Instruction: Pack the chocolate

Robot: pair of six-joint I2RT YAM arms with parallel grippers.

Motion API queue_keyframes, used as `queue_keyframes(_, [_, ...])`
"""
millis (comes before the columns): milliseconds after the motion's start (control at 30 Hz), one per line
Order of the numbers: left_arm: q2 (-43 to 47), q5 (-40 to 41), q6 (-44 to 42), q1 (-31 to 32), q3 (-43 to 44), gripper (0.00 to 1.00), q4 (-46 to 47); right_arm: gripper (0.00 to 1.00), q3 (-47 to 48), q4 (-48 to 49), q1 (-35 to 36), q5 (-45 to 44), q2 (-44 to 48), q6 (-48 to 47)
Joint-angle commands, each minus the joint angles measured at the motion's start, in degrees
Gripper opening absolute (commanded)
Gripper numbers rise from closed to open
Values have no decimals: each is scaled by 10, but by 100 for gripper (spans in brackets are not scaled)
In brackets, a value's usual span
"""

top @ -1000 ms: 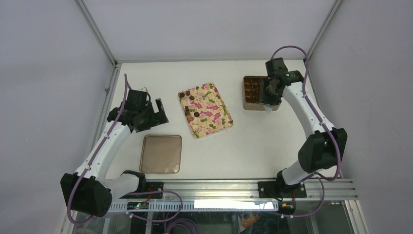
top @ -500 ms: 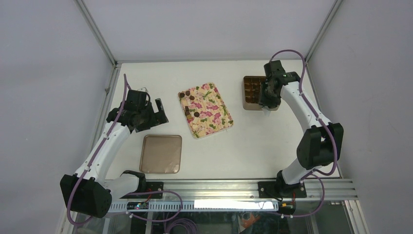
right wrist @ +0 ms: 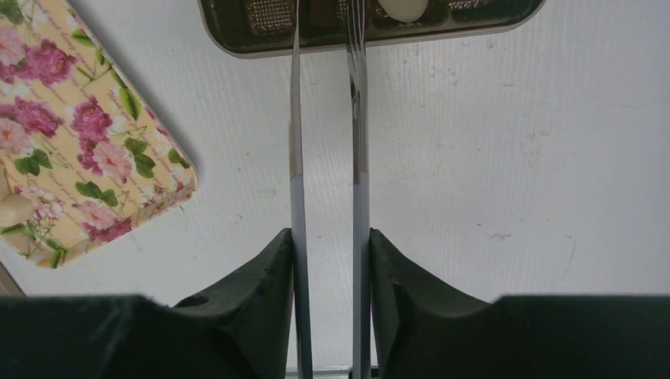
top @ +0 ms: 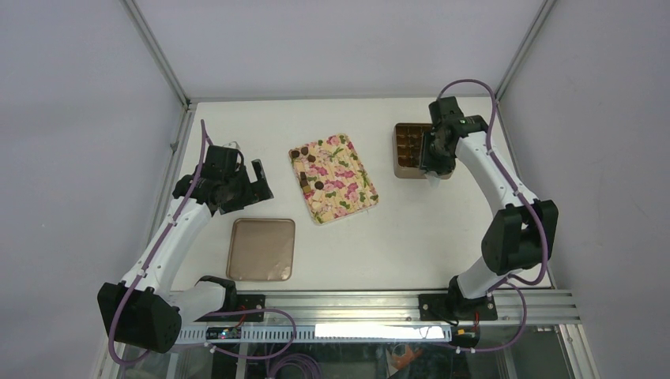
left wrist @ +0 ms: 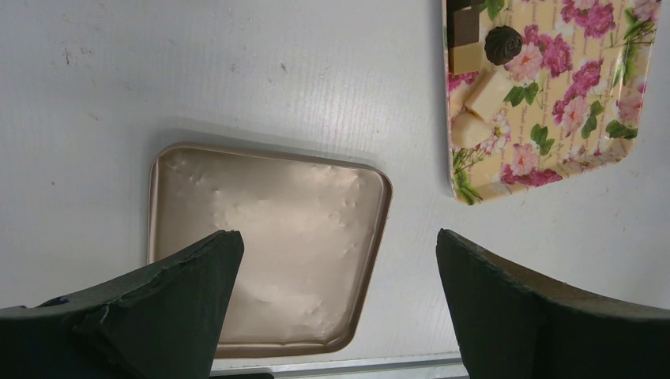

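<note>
Several dark chocolate pieces (top: 310, 158) lie along the left side of a floral tray (top: 340, 185); in the left wrist view a round dark one (left wrist: 503, 43) sits beside pale pieces (left wrist: 487, 91). The brown compartment box (top: 408, 150) stands at the back right. My right gripper (top: 436, 154) hangs over the box's right side, shut (right wrist: 330, 237) on metal tongs (right wrist: 360, 158) whose tips reach into the box (right wrist: 363, 24) near a pale piece (right wrist: 403, 8). My left gripper (top: 257, 180) is open (left wrist: 338, 245) above the flat lid (left wrist: 269, 237), holding nothing.
The tan lid (top: 261, 249) lies near the front left. A corner of the floral tray (right wrist: 79, 158) shows at the left of the right wrist view. White posts and grey walls close in the table; a metal rail (top: 379, 304) runs along the near edge.
My right arm has dipped slightly over the box with the tongs. The left arm has not moved.
</note>
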State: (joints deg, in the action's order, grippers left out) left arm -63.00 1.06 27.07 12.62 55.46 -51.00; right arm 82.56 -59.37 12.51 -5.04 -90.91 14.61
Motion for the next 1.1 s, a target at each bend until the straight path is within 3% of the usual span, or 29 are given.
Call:
queue_keyframes(0, [10, -10, 4, -7, 10, 99, 21, 36, 34, 14, 7, 27, 52, -7])
queue_keyframes(267, [1, -23, 11, -7, 12, 99, 23, 35, 84, 20, 167, 7, 45, -3])
queue_keyframes(533, [3, -23, 18, -8, 14, 99, 24, 36, 108, 30, 313, -22, -38, -9])
queue_keyframes(1067, [17, -13, 11, -8, 9, 99, 16, 41, 171, 36, 375, -8, -139, -18])
